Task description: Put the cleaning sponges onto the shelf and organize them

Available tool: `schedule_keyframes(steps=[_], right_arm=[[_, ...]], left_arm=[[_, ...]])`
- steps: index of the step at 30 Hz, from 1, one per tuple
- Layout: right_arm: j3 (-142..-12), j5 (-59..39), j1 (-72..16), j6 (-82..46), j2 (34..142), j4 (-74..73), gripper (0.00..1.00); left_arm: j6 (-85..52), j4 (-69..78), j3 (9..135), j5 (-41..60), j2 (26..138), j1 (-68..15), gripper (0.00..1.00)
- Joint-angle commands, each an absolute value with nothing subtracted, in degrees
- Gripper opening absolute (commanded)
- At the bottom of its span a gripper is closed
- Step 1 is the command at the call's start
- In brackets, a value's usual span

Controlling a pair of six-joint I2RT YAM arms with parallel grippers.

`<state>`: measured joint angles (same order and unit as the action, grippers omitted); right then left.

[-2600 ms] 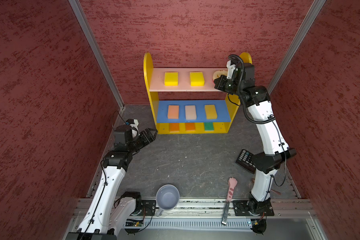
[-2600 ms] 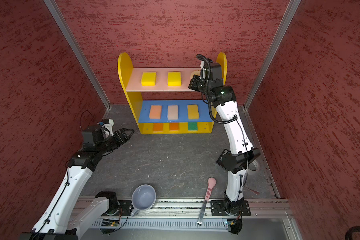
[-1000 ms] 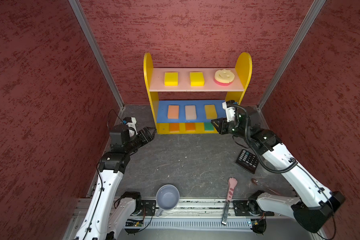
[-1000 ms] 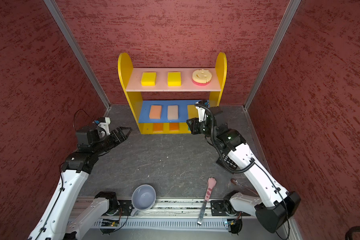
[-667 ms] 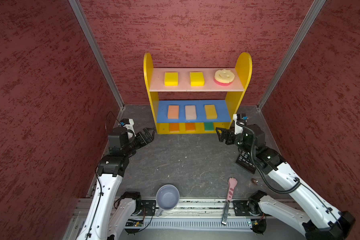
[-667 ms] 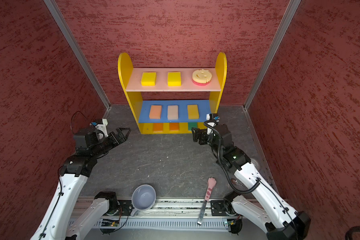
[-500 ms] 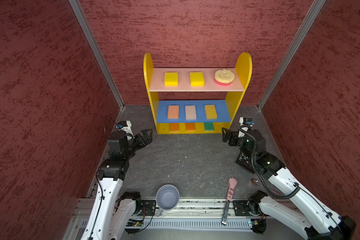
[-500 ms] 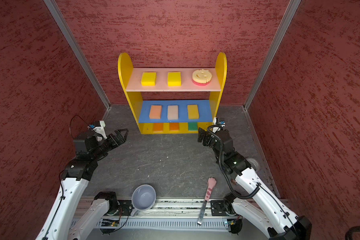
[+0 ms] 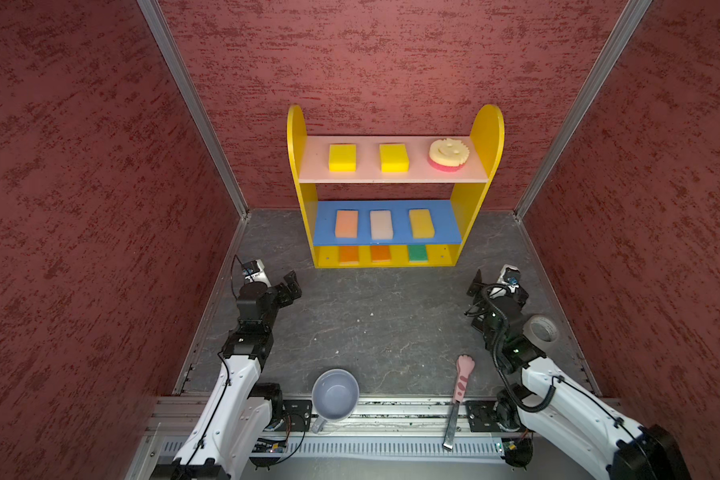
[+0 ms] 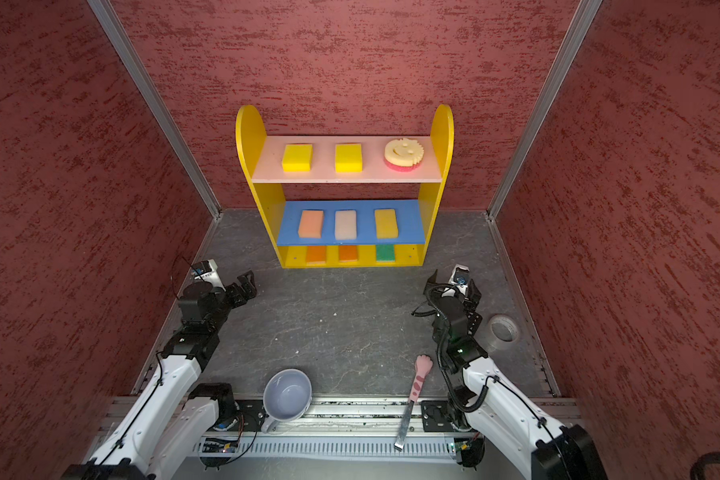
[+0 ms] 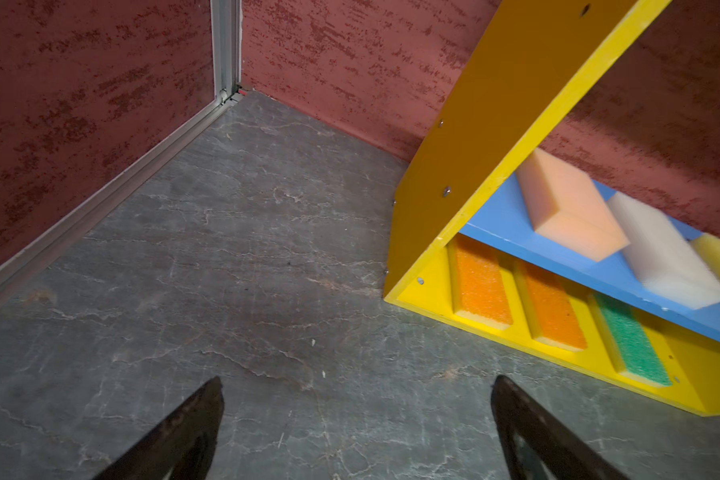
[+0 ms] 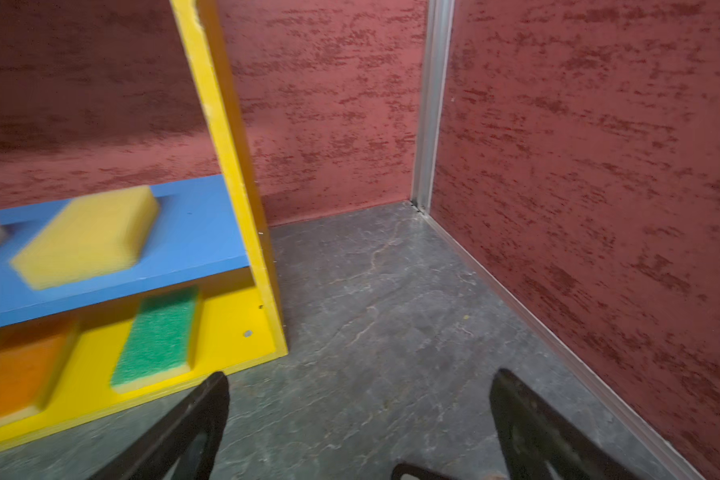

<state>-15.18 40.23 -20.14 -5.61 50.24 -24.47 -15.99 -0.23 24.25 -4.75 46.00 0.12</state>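
While blocky foam sponges (image 9: 342, 157) fill the round-topped shelf (image 9: 486, 137), left hand (image 11: 358, 379) and right hand (image 12: 362, 373) gape empty.

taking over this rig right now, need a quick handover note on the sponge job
Left gripper: open, empty.
Right gripper: open, empty.
Both short of the yellow-sided three-tier shelf, touching nothing.
Pink top board: two yellow foam blocks, round cream smiley sponge.
Blue middle board: peach block, pale pink block, yellow block.
Yellow bottom board: two orange blocks, green block.
Done: all nine sponges shelved, three per board.
Left: no sponge visible on the floor; probably nothing.
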Motion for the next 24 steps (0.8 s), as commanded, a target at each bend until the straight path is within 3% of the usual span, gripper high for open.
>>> schedule_keyframes(steps=[1,11,24], right_arm=[[-13.3,39.7,-17.6,-3.0,54.5,-34.5,0.99],[-13.2,35.0,-7.4,-9.4,66.6,-42.2,0.99],[-25.3,28.5,0.7,-9.5,83.0,-44.1,0.99]], left_arm=[[-10.8,8.6,24.0,-8.3,50.0,1.1,0.99],[-6.9,28.5,20.1,-5.6,69.0,2.4,1.0],[-2.8,36.9,27.5,2.5,84.2,4.5,0.99]])
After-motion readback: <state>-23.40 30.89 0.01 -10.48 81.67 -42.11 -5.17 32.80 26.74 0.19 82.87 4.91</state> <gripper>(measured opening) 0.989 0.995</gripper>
